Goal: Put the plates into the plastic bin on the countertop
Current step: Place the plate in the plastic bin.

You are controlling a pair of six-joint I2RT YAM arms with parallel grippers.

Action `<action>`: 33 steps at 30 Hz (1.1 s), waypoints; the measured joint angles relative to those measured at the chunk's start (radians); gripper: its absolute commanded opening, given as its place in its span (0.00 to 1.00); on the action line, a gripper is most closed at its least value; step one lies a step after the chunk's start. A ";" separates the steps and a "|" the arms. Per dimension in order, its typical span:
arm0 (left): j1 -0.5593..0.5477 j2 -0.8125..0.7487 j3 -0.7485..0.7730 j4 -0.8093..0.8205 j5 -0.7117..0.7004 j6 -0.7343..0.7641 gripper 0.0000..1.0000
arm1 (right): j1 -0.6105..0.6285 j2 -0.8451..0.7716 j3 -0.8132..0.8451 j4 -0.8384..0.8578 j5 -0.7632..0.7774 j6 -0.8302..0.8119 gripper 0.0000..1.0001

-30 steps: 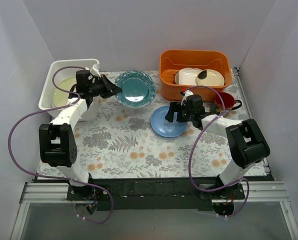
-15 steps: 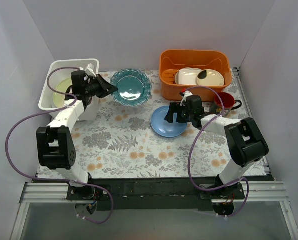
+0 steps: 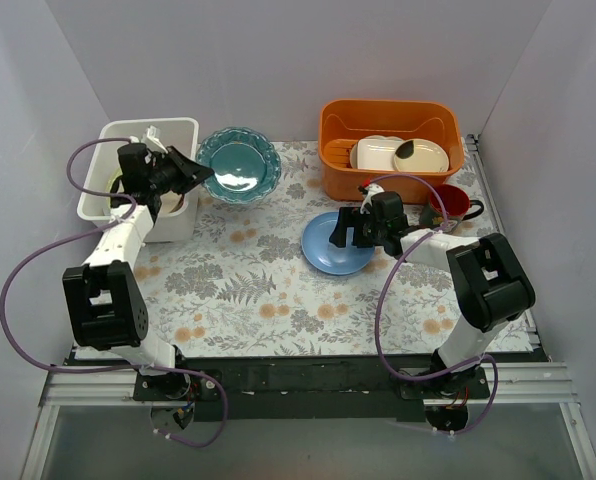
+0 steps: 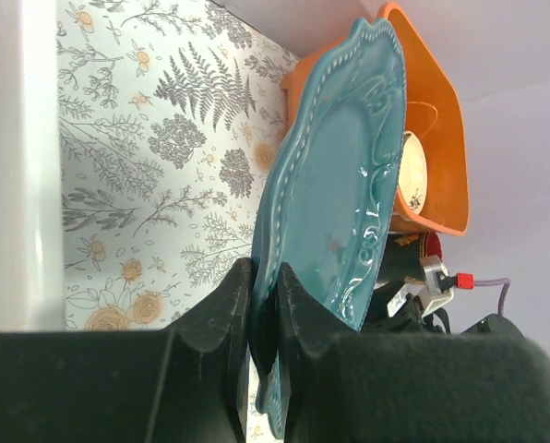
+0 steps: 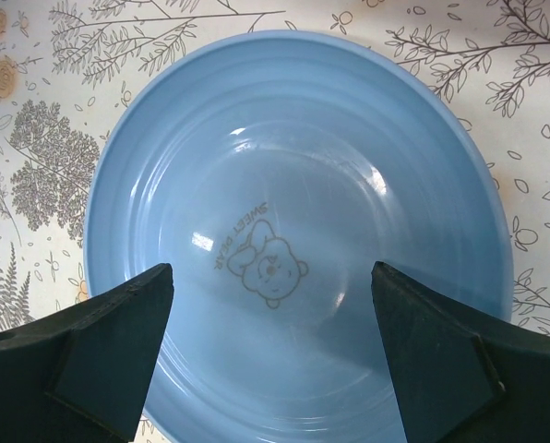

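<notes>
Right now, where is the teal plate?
In the top view the teal plate is at the back left, pinched by its rim in the left end effector, just right of the white plastic bin.

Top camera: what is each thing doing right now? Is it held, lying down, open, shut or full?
Teal plate: held by its rim, beside the white bin, not in it yet.
Left gripper: shut on the teal plate.
Blue plate: lying flat on the countertop.
Right gripper: open, over the blue plate.
White bin: upright, inside mostly hidden.
Orange tub: holding cream dishes.
Red mug: upright.
</notes>
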 measured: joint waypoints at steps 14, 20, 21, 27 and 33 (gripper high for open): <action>0.082 -0.004 -0.034 0.034 0.001 -0.040 0.00 | 0.000 0.014 0.000 0.009 -0.018 0.002 0.93; 0.129 -0.006 -0.043 0.037 0.002 -0.056 0.00 | 0.000 0.026 0.000 0.023 -0.026 0.006 0.93; 0.135 -0.006 -0.045 0.041 0.002 -0.060 0.00 | 0.000 0.027 0.002 0.024 -0.027 0.006 0.93; 0.177 -0.007 -0.065 0.069 0.014 -0.084 0.00 | 0.000 0.034 0.002 0.037 -0.036 0.006 0.93; 0.212 -0.024 -0.087 0.090 0.018 -0.102 0.00 | 0.000 0.039 0.005 0.042 -0.042 0.006 0.94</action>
